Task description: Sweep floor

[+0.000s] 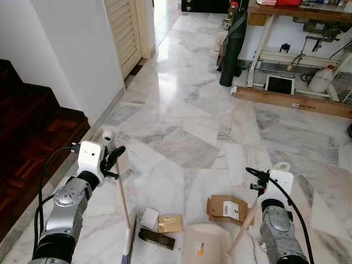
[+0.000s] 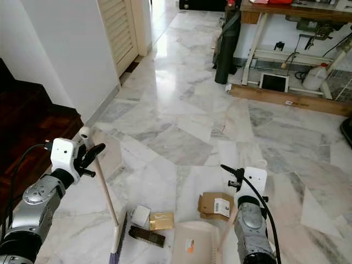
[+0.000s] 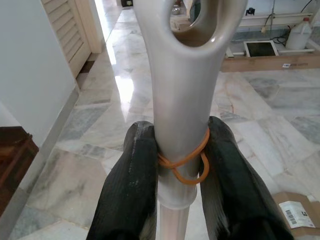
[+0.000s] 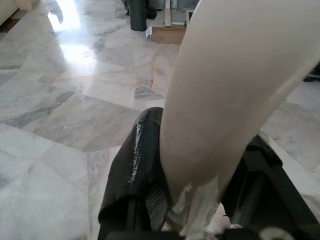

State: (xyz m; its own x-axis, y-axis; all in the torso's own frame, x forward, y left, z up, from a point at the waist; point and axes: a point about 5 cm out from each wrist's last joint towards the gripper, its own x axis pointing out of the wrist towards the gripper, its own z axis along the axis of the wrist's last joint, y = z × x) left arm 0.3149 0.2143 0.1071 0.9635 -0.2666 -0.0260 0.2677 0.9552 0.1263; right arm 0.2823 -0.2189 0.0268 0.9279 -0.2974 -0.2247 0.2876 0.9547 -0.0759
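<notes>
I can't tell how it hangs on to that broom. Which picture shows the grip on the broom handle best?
The left wrist view: the left gripper has both black fingers clamped on the broom handle, just below its hanging hole, beside an orange rubber band. The eye views show the same grip small, from the side. The right wrist view shows the dustpan handle instead.

both arms raised, fingers (image 3: 135, 185) clamped

The floor (image 1: 187, 110) is laid in white marble veined with grey. A cream broom handle (image 3: 182, 100), bound with an orange rubber band (image 3: 185, 162), is flanked by black fingers (image 3: 130, 185). A beige dustpan (image 1: 206, 245), brown cardboard (image 1: 225, 208) with a white label, and a dark strip (image 1: 157, 238) are seen. Dark reddish wood steps (image 1: 27, 137) are bordered by white wall (image 1: 71, 49).
</notes>
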